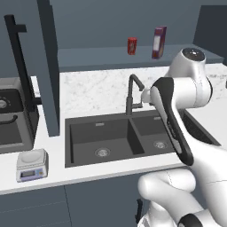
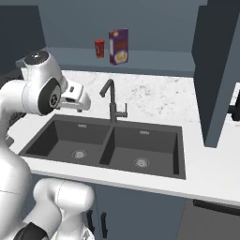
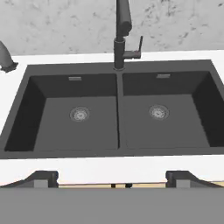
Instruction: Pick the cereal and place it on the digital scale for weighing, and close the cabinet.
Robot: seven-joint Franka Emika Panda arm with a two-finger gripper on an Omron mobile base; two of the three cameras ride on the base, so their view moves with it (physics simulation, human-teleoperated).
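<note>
The purple cereal (image 1: pixel 159 42) (image 2: pixel 118 46) stands upright on the open cabinet's lower shelf, at the back above the counter. The cabinet door (image 1: pixel 48 66) (image 2: pixel 218 70) hangs open, swung out over the counter, its black bar handle (image 1: pixel 20 62) facing left. On the counter's front left corner sits the light grey digital scale (image 1: pixel 32 165), with nothing on its plate. My gripper (image 3: pixel 113 179) is open and empty, held over the double sink and well below and in front of the cereal. The hand (image 2: pixel 77 99) is level with the faucet.
A red can (image 1: pixel 132 45) (image 2: pixel 99 48) stands just left of the cereal. The dark double sink (image 1: pixel 84 135) (image 3: pixel 78 144) and its tall black faucet (image 1: pixel 133 93) (image 2: pixel 111 101) lie between me and the shelf. A dark appliance (image 1: pixel 9 119) stands behind the scale.
</note>
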